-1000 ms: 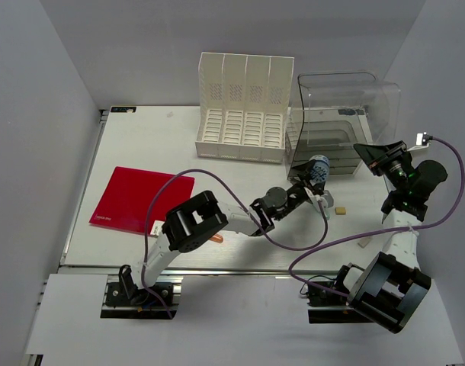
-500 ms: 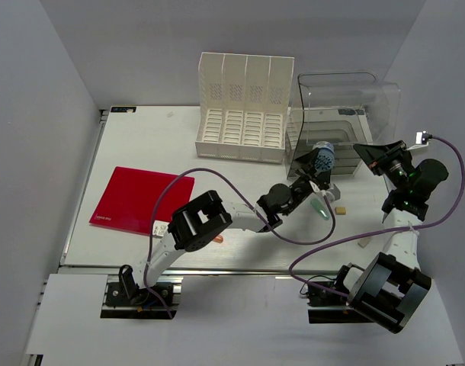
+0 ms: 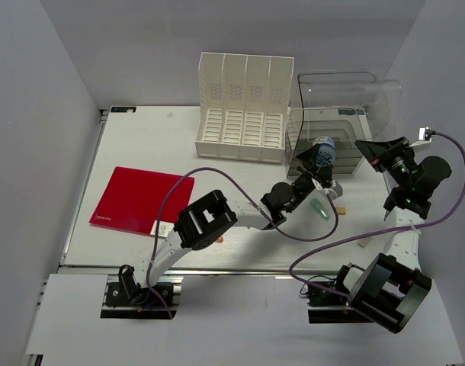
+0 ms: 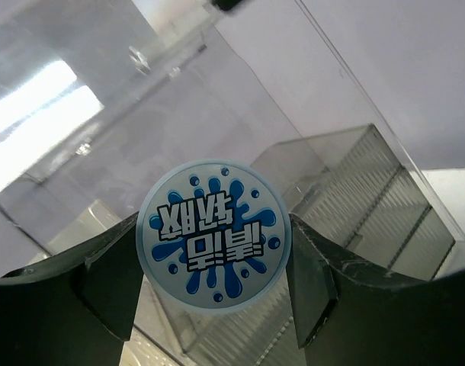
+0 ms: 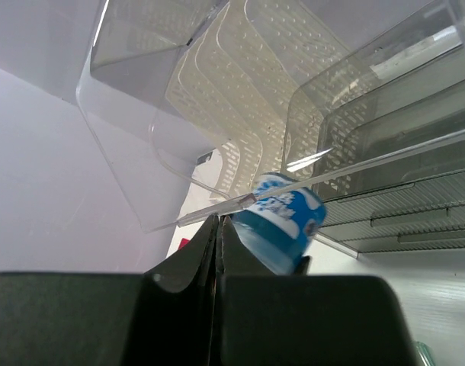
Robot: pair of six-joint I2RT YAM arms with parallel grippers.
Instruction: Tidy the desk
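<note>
The desk (image 3: 141, 145) is a white tabletop with a silvery rail along its near edge. My left gripper (image 3: 322, 160) is raised in front of the clear drawer unit (image 3: 339, 114) and is shut on a blue and white round cup (image 3: 324, 151). In the left wrist view the cup's splash-printed lid (image 4: 213, 236) sits between the two black fingers (image 4: 110, 290). My right gripper (image 3: 362, 146) hangs at the right of the drawer unit, shut and holding the edge of the clear lid. In the right wrist view its closed tips (image 5: 218, 223) sit just beside the cup (image 5: 282, 221).
A white slotted file rack (image 3: 244, 107) stands at the back. A red folder (image 3: 141, 198) lies at the left. A green item (image 3: 319, 207), a tan block (image 3: 341, 207) and a small white piece (image 3: 363, 244) lie on the desk at the right.
My left gripper has carried the cup up and closer to the clear drawer unit. My right gripper's jaws have closed fully.
</note>
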